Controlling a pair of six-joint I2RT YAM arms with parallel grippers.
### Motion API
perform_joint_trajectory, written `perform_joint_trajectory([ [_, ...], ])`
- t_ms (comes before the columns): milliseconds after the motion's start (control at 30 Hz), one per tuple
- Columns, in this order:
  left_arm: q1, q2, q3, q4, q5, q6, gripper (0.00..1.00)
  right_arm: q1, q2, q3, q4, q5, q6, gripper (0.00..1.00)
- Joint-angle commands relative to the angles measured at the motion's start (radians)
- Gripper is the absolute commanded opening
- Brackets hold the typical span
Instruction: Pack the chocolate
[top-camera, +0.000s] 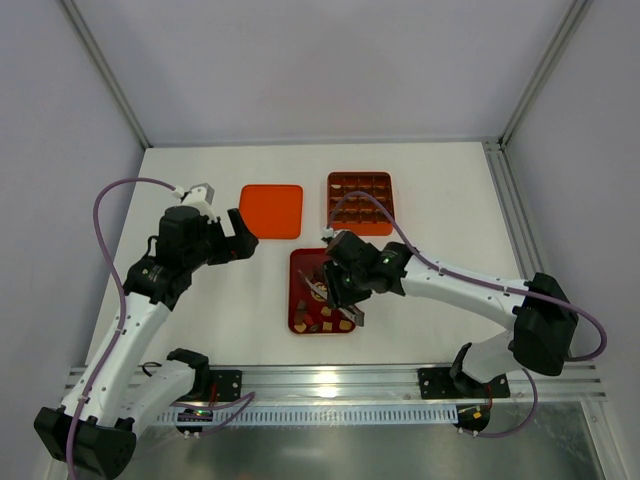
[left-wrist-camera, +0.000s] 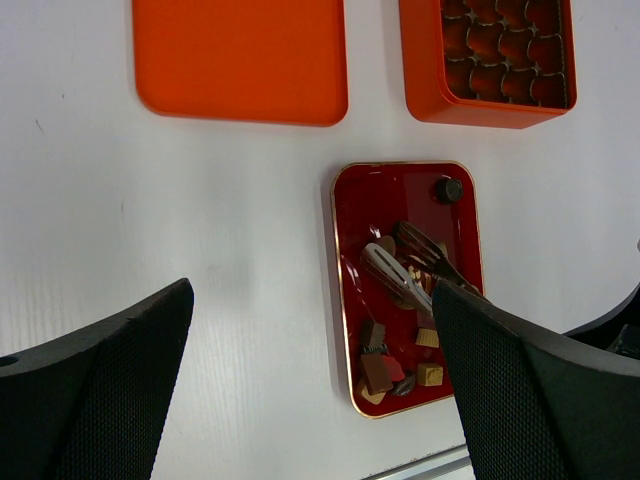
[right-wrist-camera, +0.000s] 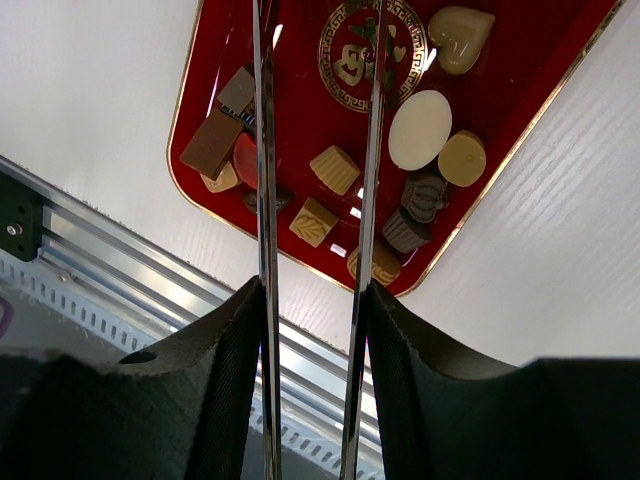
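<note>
The chocolate (right-wrist-camera: 420, 128) lies as several small brown, tan and cream pieces in the dark red tray (right-wrist-camera: 300, 60), most of them at its near end (top-camera: 322, 318). My right gripper (right-wrist-camera: 312, 300) hangs over that end, part open, with metal tongs (right-wrist-camera: 265, 200) between its fingers. The two blades of the tongs stand apart over the tray (left-wrist-camera: 395, 275); their tips run out of the right wrist view. One dark round chocolate (left-wrist-camera: 447, 189) sits alone at the tray's far end. My left gripper (left-wrist-camera: 310, 390) is open and empty, raised above the table left of the tray (top-camera: 240, 235).
An orange box with grid compartments (top-camera: 360, 202) stands behind the tray, and its flat orange lid (top-camera: 272, 210) lies to the left of it. A metal rail (right-wrist-camera: 120, 260) runs along the table's near edge, just below the tray.
</note>
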Motion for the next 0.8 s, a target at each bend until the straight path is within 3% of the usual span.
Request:
perform_joint_trajectory([
  [0, 0.002, -0.012, 0.005, 0.005, 0.006, 0.001, 1.00, 0.006, 0.014, 0.060, 0.032, 0.007, 0.004, 0.46],
  [767, 0.002, -0.011, 0.006, 0.003, 0.006, 0.003, 1.00, 0.024, 0.092, 0.170, -0.064, 0.045, -0.059, 0.45],
])
